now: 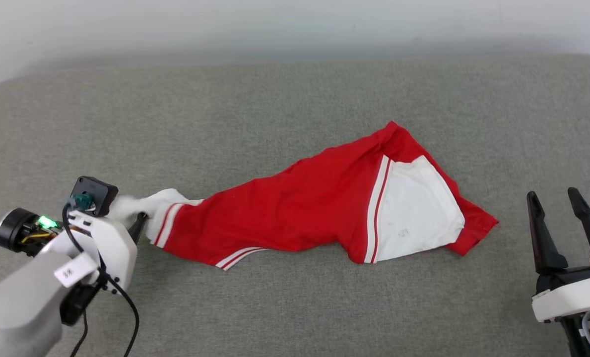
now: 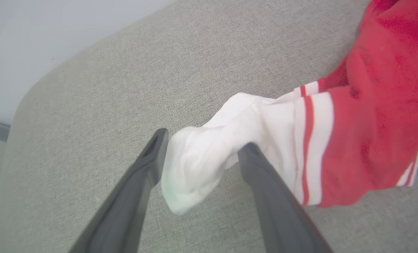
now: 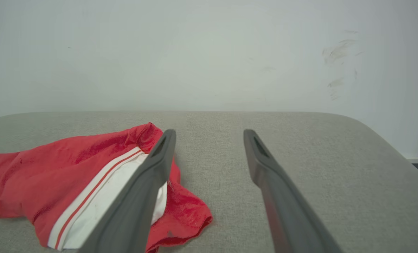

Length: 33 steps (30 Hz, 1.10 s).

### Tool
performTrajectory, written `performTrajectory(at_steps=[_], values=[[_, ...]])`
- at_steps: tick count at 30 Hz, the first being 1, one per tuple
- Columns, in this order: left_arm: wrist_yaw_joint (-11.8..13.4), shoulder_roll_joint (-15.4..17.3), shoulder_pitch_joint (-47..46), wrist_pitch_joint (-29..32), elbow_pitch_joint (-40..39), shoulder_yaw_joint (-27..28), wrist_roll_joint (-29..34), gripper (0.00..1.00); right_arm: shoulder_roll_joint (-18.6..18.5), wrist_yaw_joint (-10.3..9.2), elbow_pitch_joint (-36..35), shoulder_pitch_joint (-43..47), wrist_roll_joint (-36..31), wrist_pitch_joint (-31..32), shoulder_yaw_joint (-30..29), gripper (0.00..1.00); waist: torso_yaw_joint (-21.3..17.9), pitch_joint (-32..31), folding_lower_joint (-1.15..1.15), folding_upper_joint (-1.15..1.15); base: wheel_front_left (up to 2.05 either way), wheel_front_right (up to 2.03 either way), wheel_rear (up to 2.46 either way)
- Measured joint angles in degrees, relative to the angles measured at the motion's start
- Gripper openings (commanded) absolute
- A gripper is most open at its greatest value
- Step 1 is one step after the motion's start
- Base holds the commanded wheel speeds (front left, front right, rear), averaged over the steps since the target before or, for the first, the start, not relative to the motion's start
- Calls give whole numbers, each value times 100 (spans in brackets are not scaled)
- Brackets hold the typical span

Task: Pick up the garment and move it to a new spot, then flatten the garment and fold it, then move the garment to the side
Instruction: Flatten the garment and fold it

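The garment (image 1: 299,208) is a red jersey, stretched out and rumpled across the grey padded surface (image 1: 275,99), one white sleeve (image 1: 419,208) facing up at its right end. A small, faint marking shows on that sleeve. Its other white sleeve (image 2: 209,161) is bunched at the left end and lies between the spread fingers of my left gripper (image 2: 203,142), which is open around it (image 1: 128,213). My right gripper (image 1: 555,198) stands open and empty to the right of the garment (image 3: 71,175), apart from the red hem; its own view shows the fingers (image 3: 159,158) well apart.
The grey surface (image 3: 300,140) ends in rounded corners at the far left (image 2: 29,98) and far right, with a pale wall (image 3: 209,52) close behind. A black cable (image 1: 133,312) hangs from my left wrist.
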Motion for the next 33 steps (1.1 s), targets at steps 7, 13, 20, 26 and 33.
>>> performTrajectory(at_steps=[7,13,20,26,33], values=[[1152,37,647,-1109,-978,286,230,100,-268,0,-291,20,-2,270,-51,100,181,-300,-1,0,0,0,0],[2080,14,1269,-1345,-1938,740,601,100,-837,0,-643,-233,71,954,231,100,311,-427,-1,0,0,0,0],[2630,-532,2167,-1363,-2975,1796,1653,100,-2004,1,-1141,-556,610,2466,1012,100,421,-422,-1,0,0,0,0],[2506,-1100,2773,-1363,-3156,2516,2362,100,-2918,1,-1221,-732,1437,4145,1415,100,485,-306,-1,0,0,0,0],[2151,-1741,3058,-1363,-3228,3152,3081,100,-3222,1,-743,-1149,1897,5098,1753,100,581,-24,0,0,0,0,0]])
